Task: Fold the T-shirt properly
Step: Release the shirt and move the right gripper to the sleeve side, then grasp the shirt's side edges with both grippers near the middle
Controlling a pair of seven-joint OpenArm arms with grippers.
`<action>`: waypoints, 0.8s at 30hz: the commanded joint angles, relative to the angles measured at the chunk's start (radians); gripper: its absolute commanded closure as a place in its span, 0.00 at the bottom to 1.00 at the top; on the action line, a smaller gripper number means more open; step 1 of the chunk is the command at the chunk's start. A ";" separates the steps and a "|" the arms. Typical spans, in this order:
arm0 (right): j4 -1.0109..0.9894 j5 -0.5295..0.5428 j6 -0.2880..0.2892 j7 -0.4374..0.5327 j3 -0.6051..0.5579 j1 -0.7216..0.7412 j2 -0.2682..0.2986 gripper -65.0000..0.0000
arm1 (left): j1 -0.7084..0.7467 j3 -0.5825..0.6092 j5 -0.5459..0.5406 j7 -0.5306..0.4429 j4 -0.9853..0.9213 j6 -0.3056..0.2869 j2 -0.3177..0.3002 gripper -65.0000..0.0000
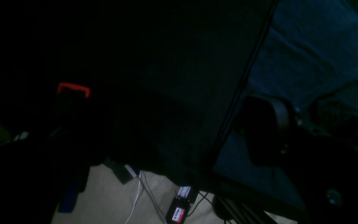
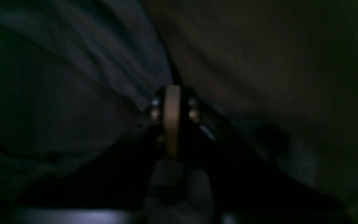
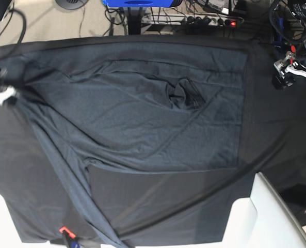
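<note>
t-shirt [image 3: 142, 119] lies wide across frame; right gripper [image 3: 3, 95] at its left edge, jaw state unclear; left gripper [image 3: 286, 72] spread, apart.

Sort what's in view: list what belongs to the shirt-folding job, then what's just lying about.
For the job:
- T-shirt, spread across the table
- right claw, at the shirt's edge
- left claw, off to the side

Lying about:
- black table covering
- power strip on the floor behind
- floor cables
</note>
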 commanded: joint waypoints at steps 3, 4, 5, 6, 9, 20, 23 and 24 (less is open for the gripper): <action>0.032 0.010 0.006 -0.042 0.000 0.083 0.021 0.54 | 0.001 -0.005 -0.010 -0.013 0.015 -0.003 -0.017 0.04; 0.023 0.007 0.006 -0.058 0.000 0.108 0.021 0.45 | 0.001 -0.005 -0.010 -0.013 0.015 -0.003 -0.017 0.04; 0.003 0.007 0.006 -0.068 0.000 0.137 0.021 0.36 | 0.001 -0.005 -0.010 -0.013 0.015 -0.003 -0.017 0.04; -0.020 0.007 0.006 -0.073 -0.001 0.163 0.021 0.30 | 0.001 -0.005 -0.010 -0.013 0.015 -0.003 -0.017 0.04; -0.109 0.005 0.006 -0.076 -0.005 0.248 0.022 0.27 | 0.001 -0.005 -0.010 -0.013 0.014 -0.003 -0.017 0.04; -0.646 -0.093 0.006 0.126 -0.209 0.504 0.048 0.27 | 0.004 -0.008 -0.005 -0.013 0.014 -0.003 -0.017 0.04; -0.737 -0.134 0.006 0.174 -0.210 0.536 0.050 0.27 | 0.009 -0.009 -0.005 -0.015 0.014 -0.003 -0.019 0.04; -0.758 -0.148 0.006 0.189 -0.212 0.542 0.050 0.27 | 0.009 -0.011 -0.005 -0.015 0.014 -0.003 -0.019 0.04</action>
